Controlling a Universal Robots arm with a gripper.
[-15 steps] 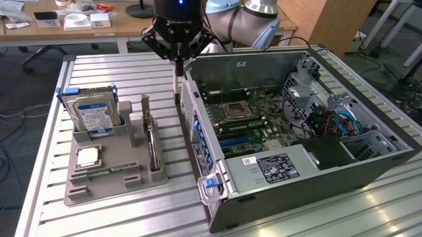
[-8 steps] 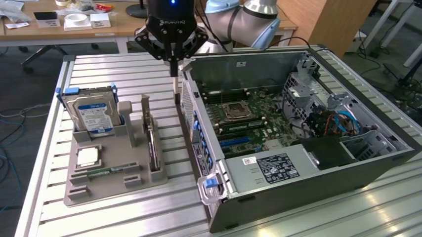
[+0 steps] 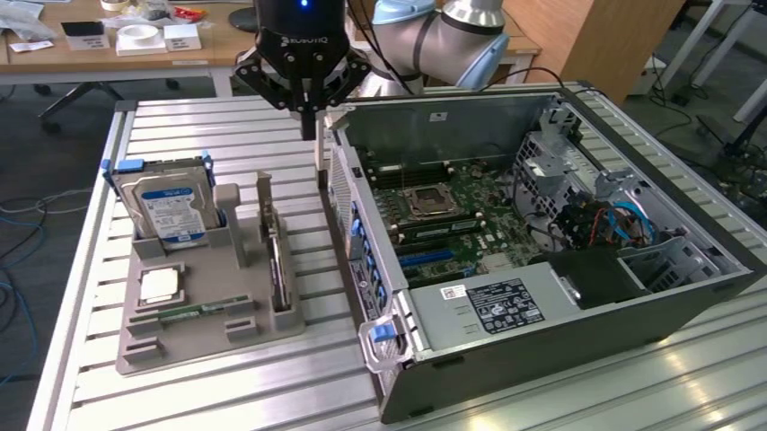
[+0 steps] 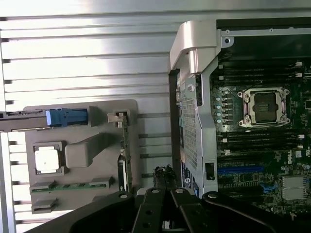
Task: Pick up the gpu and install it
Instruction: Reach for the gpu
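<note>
The gpu (image 3: pixel 278 260) stands on edge in a slot of the grey holder (image 3: pixel 192 337), a thin dark card between two grey uprights. In the wrist view the gpu (image 4: pixel 124 150) is seen edge-on, with its silver bracket end toward the holder's far side. My gripper (image 3: pixel 309 124) hangs above the gap between the holder and the open computer case (image 3: pixel 671 296), near the case's far corner. Its fingers are shut with nothing between them, and it is clear of the card. In the wrist view the gripper (image 4: pixel 164 174) is over the slatted table beside the case wall.
The holder also carries a blue-labelled hard drive (image 3: pixel 174 211), a processor chip (image 3: pixel 160 285) and a green memory stick (image 3: pixel 192 312). Inside the case the motherboard (image 3: pixel 455 211) lies exposed with blue expansion slots (image 3: pixel 426 260). A desk (image 3: pixel 120 54) with small items stands behind the table.
</note>
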